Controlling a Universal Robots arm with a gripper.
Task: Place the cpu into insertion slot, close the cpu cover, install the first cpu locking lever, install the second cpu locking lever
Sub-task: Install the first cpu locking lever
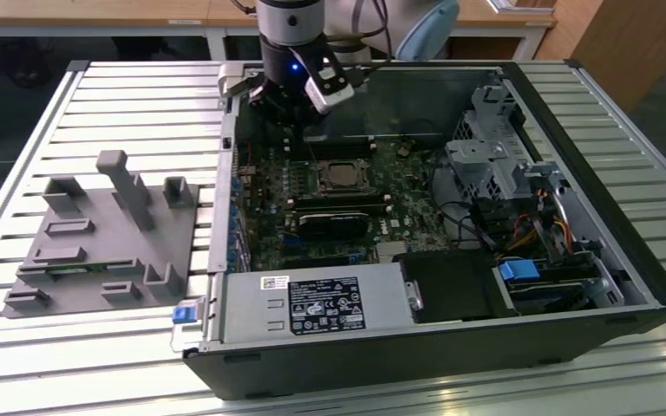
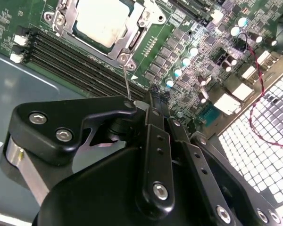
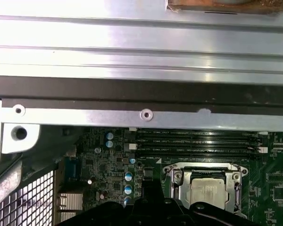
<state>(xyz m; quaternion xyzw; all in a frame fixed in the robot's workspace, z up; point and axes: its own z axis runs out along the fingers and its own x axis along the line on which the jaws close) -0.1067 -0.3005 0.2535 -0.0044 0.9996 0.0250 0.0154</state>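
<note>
cpu (image 2: 103, 19): pale silvery square chip, sat under the thin silver metal-frame cpu cover (image 2: 137, 35)
gripper (image 1: 296, 123): black, hung at its 12 o'clock, couldn't tell if spread or pinching

An open computer case (image 1: 610, 260) lies on a slatted table (image 1: 136, 95), with a tray of pegs (image 1: 90, 251) beside it at the exterior view's left. Inside, a circuit board (image 1: 266, 212) lies flat, with a power supply box (image 1: 310, 305) at its near edge and drive bays (image 1: 506, 173) at the exterior view's right. The chip (image 1: 339, 177) sits mid-board under a frame plate (image 2: 134, 37), with memory slots (image 2: 75, 59) just beside it and the gripper (image 1: 298, 121) above the board's far side.
</note>
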